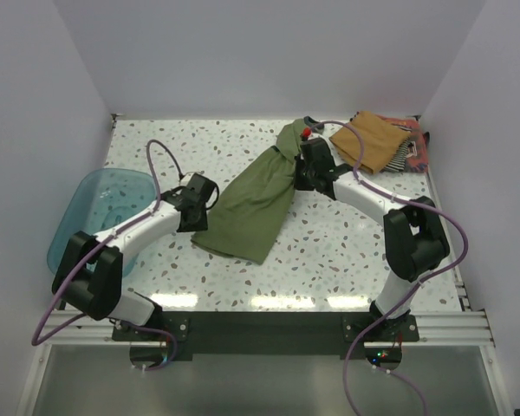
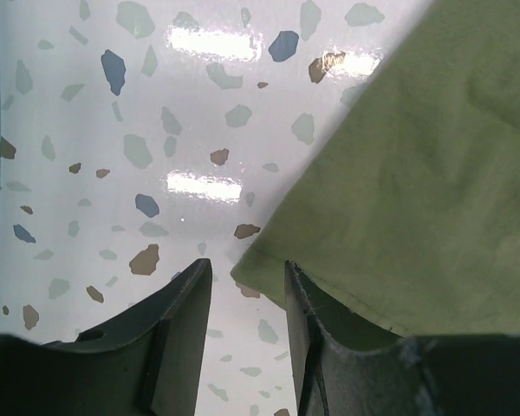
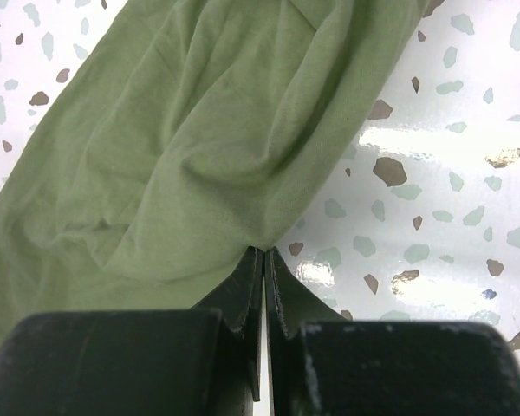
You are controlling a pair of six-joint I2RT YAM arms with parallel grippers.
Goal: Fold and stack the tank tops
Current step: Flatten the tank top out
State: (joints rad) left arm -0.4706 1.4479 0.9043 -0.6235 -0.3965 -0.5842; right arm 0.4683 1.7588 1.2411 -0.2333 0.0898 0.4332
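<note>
Low over the table (image 1: 347,251), right fingers (image 3: 243,303) tight on olive tank top (image 1: 256,199), left fingers (image 2: 186,316) apart by hem.

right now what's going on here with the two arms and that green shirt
Two robot arms are working on an olive green tank top lying stretched diagonally across the speckled table. The right gripper is shut on its edge near the far end. The left gripper is open at the near hem corner, not gripping it yet. A folded tan tank top sits at the far right on a striped one and a reddish one.
</note>
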